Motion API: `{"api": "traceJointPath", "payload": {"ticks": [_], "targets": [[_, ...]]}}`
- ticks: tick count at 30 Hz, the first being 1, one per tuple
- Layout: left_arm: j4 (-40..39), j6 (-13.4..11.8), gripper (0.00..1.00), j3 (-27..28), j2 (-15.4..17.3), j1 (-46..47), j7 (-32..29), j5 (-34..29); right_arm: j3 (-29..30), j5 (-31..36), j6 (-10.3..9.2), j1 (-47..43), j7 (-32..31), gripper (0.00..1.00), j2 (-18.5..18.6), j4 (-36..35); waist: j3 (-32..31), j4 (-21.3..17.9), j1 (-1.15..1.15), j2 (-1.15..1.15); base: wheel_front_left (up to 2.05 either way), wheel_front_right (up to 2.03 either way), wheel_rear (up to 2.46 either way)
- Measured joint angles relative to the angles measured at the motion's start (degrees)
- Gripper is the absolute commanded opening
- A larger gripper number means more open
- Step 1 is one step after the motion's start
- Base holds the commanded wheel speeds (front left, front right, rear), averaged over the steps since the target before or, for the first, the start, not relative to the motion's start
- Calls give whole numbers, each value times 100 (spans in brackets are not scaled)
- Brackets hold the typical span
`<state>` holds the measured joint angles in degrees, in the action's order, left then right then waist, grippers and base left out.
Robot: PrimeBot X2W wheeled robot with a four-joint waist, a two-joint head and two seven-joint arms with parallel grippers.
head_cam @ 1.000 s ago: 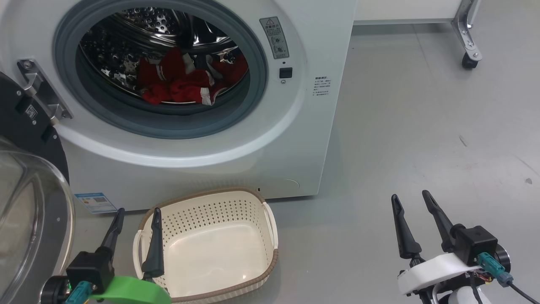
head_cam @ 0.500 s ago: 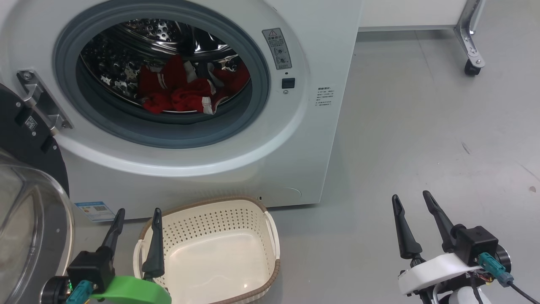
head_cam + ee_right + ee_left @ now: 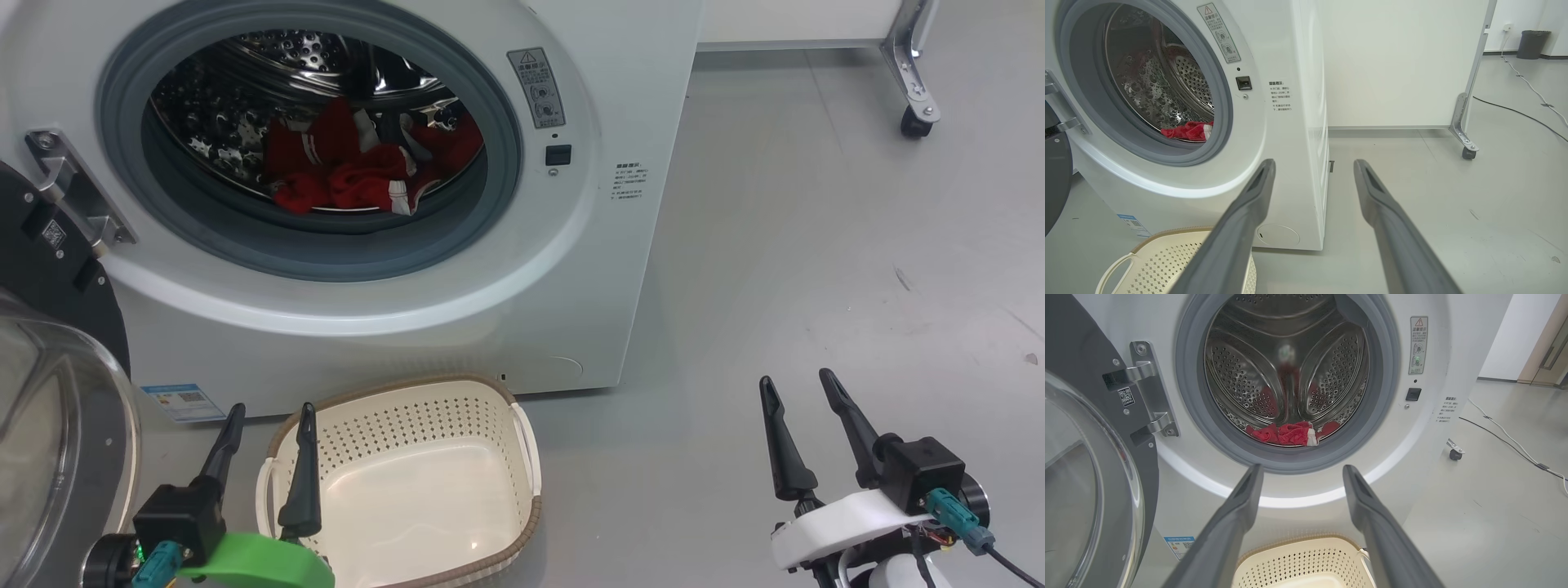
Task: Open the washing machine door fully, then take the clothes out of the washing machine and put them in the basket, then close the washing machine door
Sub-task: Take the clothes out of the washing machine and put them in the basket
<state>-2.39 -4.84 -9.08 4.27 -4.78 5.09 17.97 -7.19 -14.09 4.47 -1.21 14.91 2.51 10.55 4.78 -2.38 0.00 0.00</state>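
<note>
Clothes [image 3: 359, 167], a red heap with white trim, lie at the bottom of the drum [image 3: 1241, 375] of the washing machine [image 3: 490, 310], so nothing has been unloaded yet. The first step looks done: the washing machine door [image 3: 57, 392] stands swung wide on its hinge [image 3: 73, 192] at the robot's left, leaving the round opening unobstructed. The basket [image 3: 408, 412] sits on the floor [image 3: 816, 245] just in front of the machine, below the opening, with nothing in it. By my judgement nearly all of the job is left: reaching into the drum, bringing the garments down to the basket, then shutting the door. The left gripper [image 3: 272, 408] hangs low near the basket's left side, aimed at the opening, its fingers [image 3: 1237, 514] spread wide, holding and touching nothing. The right gripper [image 3: 795, 377] is over bare floor, well apart from the machine, its fingers [image 3: 1249, 204] likewise spread wide and empty.
</note>
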Motion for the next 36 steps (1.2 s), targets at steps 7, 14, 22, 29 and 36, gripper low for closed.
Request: {"api": "traceJointPath", "payload": {"ticks": [7, 14, 22, 29, 36], "targets": [[1, 1, 100, -64, 1, 17, -110, -11, 1, 0, 2, 3, 0, 100, 0, -69, 145, -33, 0, 0, 0, 0, 0], [219, 118, 100, -261, -12, 378, -413, 18, 3, 40, 2, 41, 0, 100, 30, -215, 462, -46, 0, 0, 0, 0, 0], [559, 207, 100, -270, -31, 1308, -639, 24, -70, 166, 14, 355, 0, 100, 105, -475, 1010, -77, 0, 0, 0, 0, 0], [872, 298, 100, -175, -37, 2276, -917, 142, -220, 291, 19, 689, 0, 100, 103, -678, 1551, -154, 0, 0, 0, 0, 0], [1135, 422, 100, -33, 25, 3364, -1272, 233, -331, 314, 52, 958, 0, 100, 99, -827, 2103, -302, 0, 0, 0, 0, 0]]}}
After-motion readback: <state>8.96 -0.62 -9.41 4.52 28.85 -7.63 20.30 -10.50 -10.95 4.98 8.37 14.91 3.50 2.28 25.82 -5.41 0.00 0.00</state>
